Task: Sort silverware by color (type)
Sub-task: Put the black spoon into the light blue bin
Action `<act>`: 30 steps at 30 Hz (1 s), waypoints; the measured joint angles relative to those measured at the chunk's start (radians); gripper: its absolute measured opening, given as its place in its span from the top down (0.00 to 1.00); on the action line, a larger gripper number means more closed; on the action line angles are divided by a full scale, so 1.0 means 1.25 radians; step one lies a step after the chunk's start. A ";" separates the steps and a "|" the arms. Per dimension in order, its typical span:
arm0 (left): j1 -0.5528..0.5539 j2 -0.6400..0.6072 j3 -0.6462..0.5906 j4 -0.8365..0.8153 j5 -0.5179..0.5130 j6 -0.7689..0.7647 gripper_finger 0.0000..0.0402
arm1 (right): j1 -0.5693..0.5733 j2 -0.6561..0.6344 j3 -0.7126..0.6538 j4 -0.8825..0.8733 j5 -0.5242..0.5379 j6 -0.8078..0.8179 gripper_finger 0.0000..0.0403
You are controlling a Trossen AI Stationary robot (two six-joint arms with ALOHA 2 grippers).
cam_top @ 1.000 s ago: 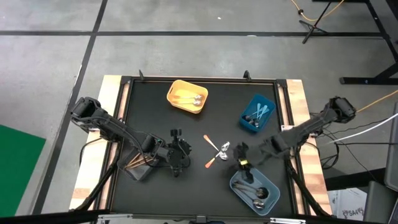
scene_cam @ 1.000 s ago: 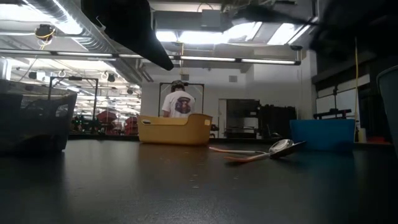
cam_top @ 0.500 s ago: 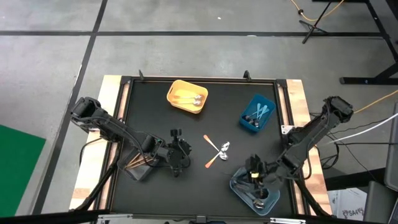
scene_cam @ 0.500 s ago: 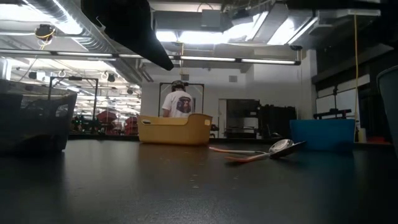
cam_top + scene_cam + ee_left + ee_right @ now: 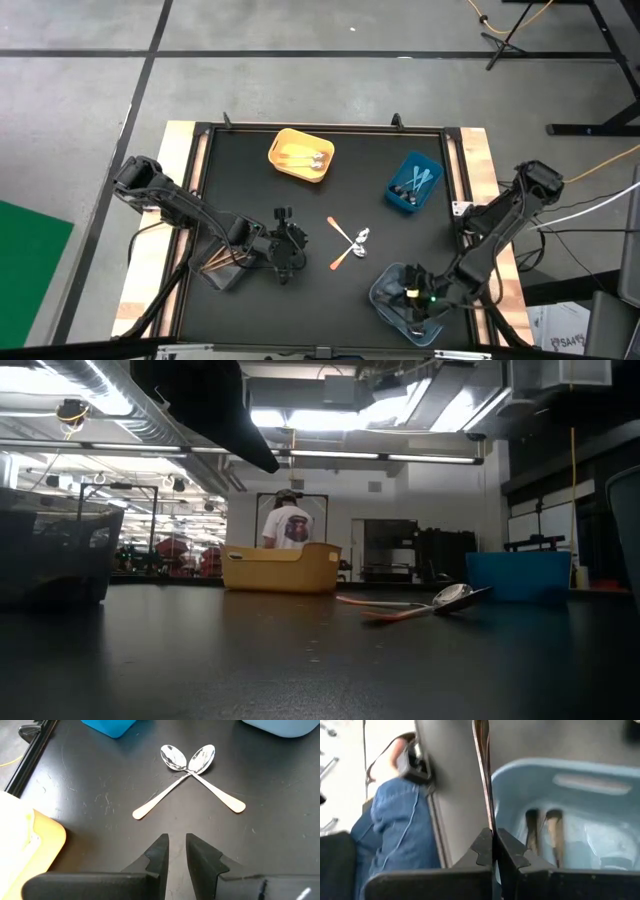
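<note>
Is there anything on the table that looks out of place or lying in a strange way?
Two orange-handled spoons lie loose mid-table, crossed over each other just below their bowls, outside every bin. The rest of the silverware visible sits inside bins, except one piece held in the right gripper.

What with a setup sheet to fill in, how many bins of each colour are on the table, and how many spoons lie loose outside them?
Yellow bin: 1
Blue bin: 1
Grey-blue bin: 1
Dark grey bin: 1
Loose spoons: 2
Total: 6
</note>
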 joint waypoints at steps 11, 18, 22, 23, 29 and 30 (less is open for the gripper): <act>0.000 0.000 0.000 0.000 0.000 0.000 0.85 | 0.126 0.000 0.000 -0.079 0.038 0.125 1.00; 0.000 0.000 0.000 0.000 0.000 0.000 0.85 | 0.137 0.000 0.000 -0.136 0.073 0.167 1.00; 0.000 0.000 0.000 0.000 0.000 0.000 0.85 | 0.137 0.005 0.000 -0.166 0.072 0.169 1.00; 0.000 0.000 0.000 0.000 0.000 0.000 0.85 | 0.137 0.009 0.000 -0.167 0.072 0.173 1.00; 0.000 0.000 0.000 0.000 -0.001 0.000 0.85 | 0.137 0.045 0.000 -0.167 0.065 0.169 1.00; 0.000 0.000 0.000 0.000 -0.001 0.000 0.85 | 0.137 0.052 0.000 -0.167 0.064 0.168 1.00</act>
